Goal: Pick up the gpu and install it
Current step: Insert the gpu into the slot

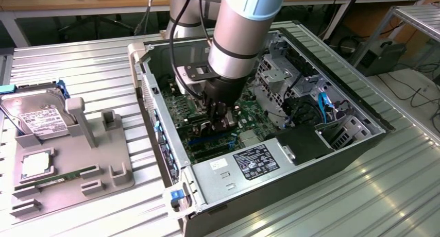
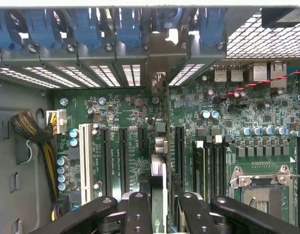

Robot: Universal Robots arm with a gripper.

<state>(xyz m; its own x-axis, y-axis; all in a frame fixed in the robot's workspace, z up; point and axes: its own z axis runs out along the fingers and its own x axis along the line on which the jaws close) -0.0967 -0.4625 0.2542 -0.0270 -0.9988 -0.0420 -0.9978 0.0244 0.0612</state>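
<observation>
An open desktop computer case is seen lying on its side on a ribbed metal tabletop, with the robot arm reaching down into it. The gripper is lowered close to the green motherboard near the middle of the case. In the wrist view, the gpu is seen edge-on, held upright between the black fingers, which are closed on it from both sides. The card's thin edge is lined up over the motherboard among the long black expansion slots, with its far end reaching toward the slotted rear panel of the case, where a row of blue retainer clips is mounted. Whether the card's edge is seated in a slot cannot be told. A white slot and a bundle of braided cables are seen to one side of the card, and an open CPU socket to the other.

A power supply with a label is seen at the near end of the case. At the exterior view's left, a grey parts holder is set on the tabletop, with a hard drive propped in it and a slim green RAM stick lying in a groove.
</observation>
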